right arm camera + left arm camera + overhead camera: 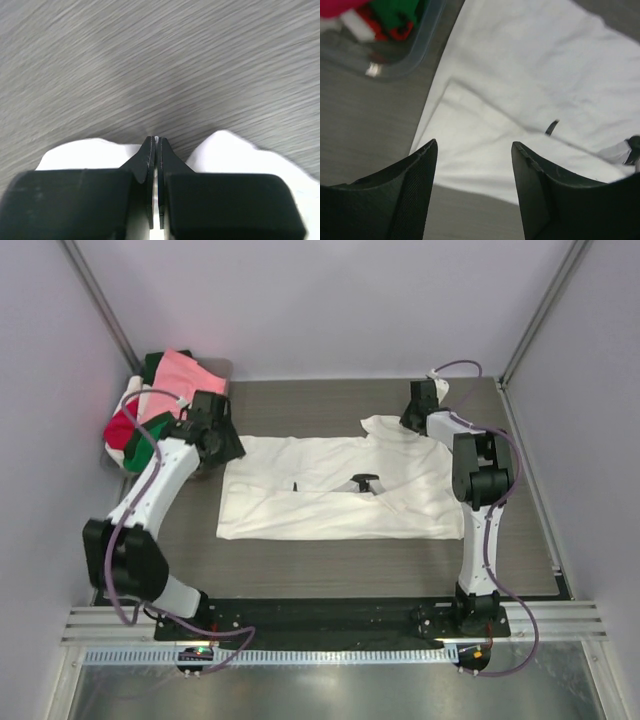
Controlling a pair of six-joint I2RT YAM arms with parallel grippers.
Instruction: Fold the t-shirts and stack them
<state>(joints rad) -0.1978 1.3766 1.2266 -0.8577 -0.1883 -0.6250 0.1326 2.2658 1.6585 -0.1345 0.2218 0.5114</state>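
So the white t-shirt (330, 505) is lying spread out pretty flat in the middle of the desk (300, 565), with a few creases and a fold line running across it. Over at its far right corner the right pincer (156, 141) has its jaws pressed together with a thin sliver of white cloth caught between them, and that corner of the tee bunches up towards it. Meanwhile the left pincer (473, 147) is spread wide with nothing in it, hovering over the tee's left edge near the far left corner. Just left of that the tray (415, 55) sits at the far left of the desk with the other t-shirts (172, 375) heaped in it, pink on top, red, green and a bit of white showing underneath
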